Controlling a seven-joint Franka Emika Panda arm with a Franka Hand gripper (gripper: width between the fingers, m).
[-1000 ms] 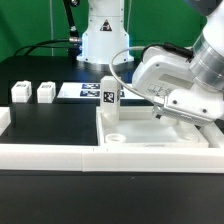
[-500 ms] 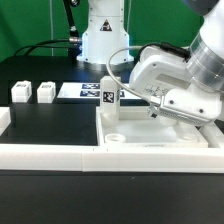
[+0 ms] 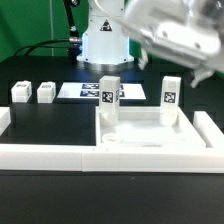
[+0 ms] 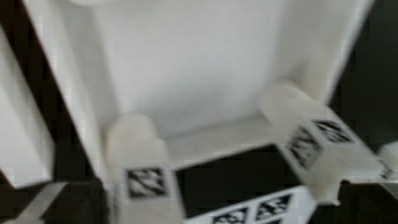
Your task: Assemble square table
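Observation:
The square table's white slab (image 3: 150,132) lies rim-up behind the front wall. Two tagged legs stand upright on its far corners, one (image 3: 110,93) toward the exterior view's left and one (image 3: 172,94) toward its right. Two more legs (image 3: 20,92) (image 3: 46,92) lie loose on the black mat at the left. My arm (image 3: 175,35) is blurred, high above the slab's right side. In the wrist view my gripper (image 4: 217,192) is open with nothing in it, looking down at the slab (image 4: 214,70) and both standing legs (image 4: 143,165) (image 4: 311,125).
The marker board (image 3: 85,92) lies flat behind the slab, near the robot base (image 3: 105,40). A long white border wall (image 3: 60,155) runs along the front, with a short piece (image 3: 4,118) at the left edge.
The arm has lifted up and away from the slab's right side. The right upright leg, hidden behind the gripper before, now stands free.

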